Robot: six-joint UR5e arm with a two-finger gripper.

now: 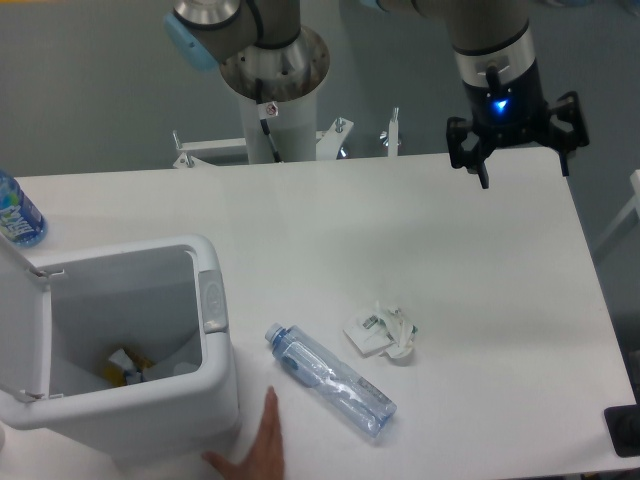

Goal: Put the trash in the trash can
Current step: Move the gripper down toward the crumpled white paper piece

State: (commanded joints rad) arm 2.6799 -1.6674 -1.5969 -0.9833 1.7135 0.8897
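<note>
At upper right the black gripper (520, 150) hangs with fingers spread, holding nothing. Low in the centre lies a clear, ribbed, slightly crushed bottle (331, 380); just beside it, a crumpled white wrapper (381, 331). The boxy, round-cornered white trash can (212, 385) stands open at lower left.

White things on my white table

My hand (516, 150) is black with a blue light; the bottle (330, 380) is clear bluish, the wrapper (380, 331) and trash can (130, 400) white.
</note>
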